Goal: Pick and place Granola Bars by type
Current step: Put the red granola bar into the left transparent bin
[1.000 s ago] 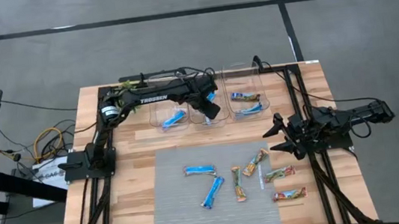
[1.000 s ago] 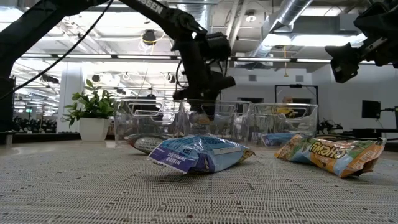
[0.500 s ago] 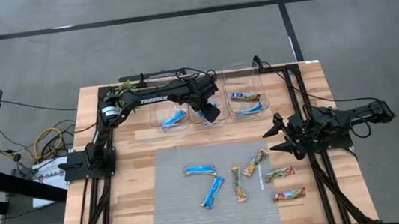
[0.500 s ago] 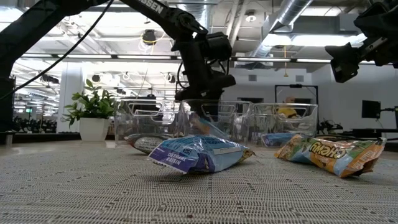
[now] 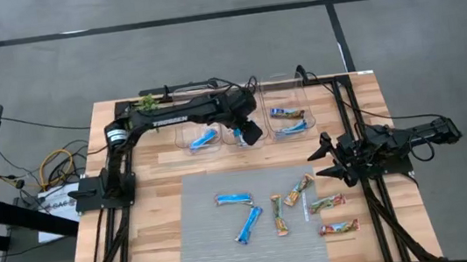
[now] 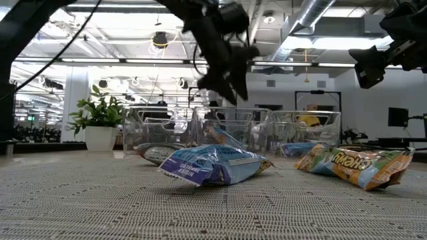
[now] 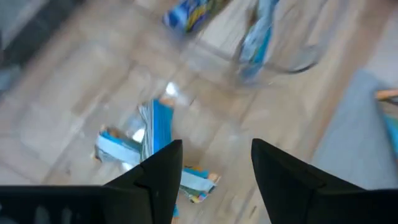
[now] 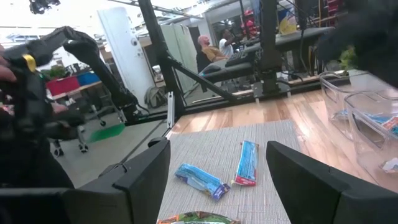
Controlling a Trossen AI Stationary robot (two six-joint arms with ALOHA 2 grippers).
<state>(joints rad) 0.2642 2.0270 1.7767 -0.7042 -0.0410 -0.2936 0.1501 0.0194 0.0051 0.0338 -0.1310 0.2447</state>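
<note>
Risk is mostly snagging: my left gripper [image 5: 251, 132] hangs empty w/ fingers apart over the middle bin [image 5: 240, 138], blue bars [image 7: 152, 146] lying right below. Right gripper [image 5: 321, 163], wide open, waits beside the mat [image 5: 203, 249], where six bars [image 5: 246, 225] lie unsorted, close enough to nudge a neighbour

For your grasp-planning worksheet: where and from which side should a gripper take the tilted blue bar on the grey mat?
Probably across the middle of the tilted blue bar, from straight above. It lies flat on the grey mat, long and narrow, with clear mat along both long sides, so fingers could close across its short width.
</note>
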